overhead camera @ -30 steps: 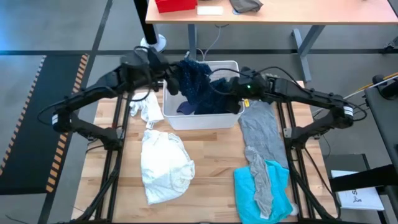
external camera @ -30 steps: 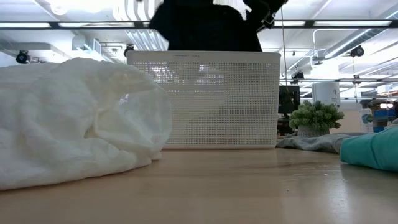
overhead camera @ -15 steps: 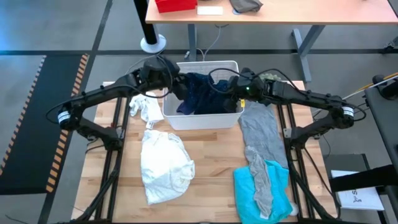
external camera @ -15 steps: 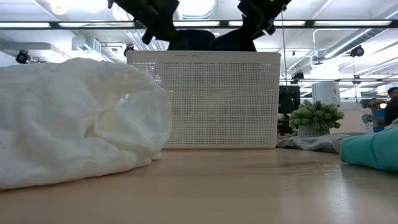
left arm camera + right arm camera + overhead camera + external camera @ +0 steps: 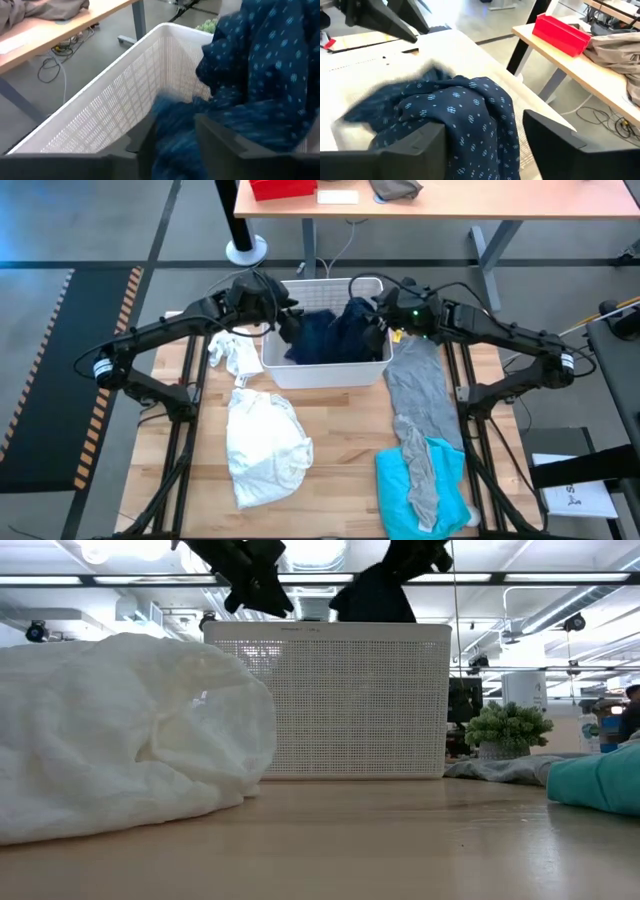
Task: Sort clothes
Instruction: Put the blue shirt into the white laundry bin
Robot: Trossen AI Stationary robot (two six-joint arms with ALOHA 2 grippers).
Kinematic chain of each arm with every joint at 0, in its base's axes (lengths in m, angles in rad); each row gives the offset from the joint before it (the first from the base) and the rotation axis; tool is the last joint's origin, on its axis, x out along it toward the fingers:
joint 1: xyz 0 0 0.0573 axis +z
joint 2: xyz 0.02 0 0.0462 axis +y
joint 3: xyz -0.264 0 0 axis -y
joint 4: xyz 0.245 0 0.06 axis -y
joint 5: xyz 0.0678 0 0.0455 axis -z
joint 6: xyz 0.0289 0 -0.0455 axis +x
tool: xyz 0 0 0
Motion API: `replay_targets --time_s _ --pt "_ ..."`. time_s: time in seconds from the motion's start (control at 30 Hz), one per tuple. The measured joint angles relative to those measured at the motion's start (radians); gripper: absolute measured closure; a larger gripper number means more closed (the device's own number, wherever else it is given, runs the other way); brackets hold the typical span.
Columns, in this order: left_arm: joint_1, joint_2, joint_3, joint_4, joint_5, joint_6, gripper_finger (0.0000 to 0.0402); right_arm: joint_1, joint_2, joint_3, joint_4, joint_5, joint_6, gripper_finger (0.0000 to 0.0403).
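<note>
**Both fingers over the basket, navy shirt draped inside**

Fingers of the right gripper (image 5: 375, 323) are opening around the navy shirt (image 5: 340, 332), letting go of one end above the basket (image 5: 325, 370). Left gripper (image 5: 290, 320), at the basket's opposite rim, has its fingers spread with shirt cloth lying between them; I cannot tell if they grip. Beside the basket lie the sorted piles — white shirt (image 5: 262, 442), grey tee (image 5: 418, 395), turquoise piece (image 5: 400, 480).

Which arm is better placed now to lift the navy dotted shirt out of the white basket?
Probably the right. The right gripper is over the navy dotted shirt, whose fabric rises toward it, while the open left gripper sits at the basket edge, with shirt cloth between its fingers.
</note>
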Motion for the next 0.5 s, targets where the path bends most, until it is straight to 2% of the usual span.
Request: replay_targets --time_s 0.17,0.27,0.37,0.5 --pt "0.0 0.0 0.043 -0.05 0.0 -0.013 0.021 0.0 -0.001 0.019 -0.012 -0.017 0.001 0.0144" --pt "0.0 0.0 0.074 -0.044 0.035 -0.029 0.0183 0.0 0.002 0.022 -0.008 -0.056 0.025 0.0139" --pt "-0.004 -0.001 0.095 0.004 0.101 -0.043 0.0169 0.0 0.029 0.022 0.006 -0.113 0.062 0.0154" --pt "-0.019 -0.002 0.099 0.063 0.172 -0.049 0.0174 0.0 0.068 0.02 0.035 -0.158 0.075 0.0202"
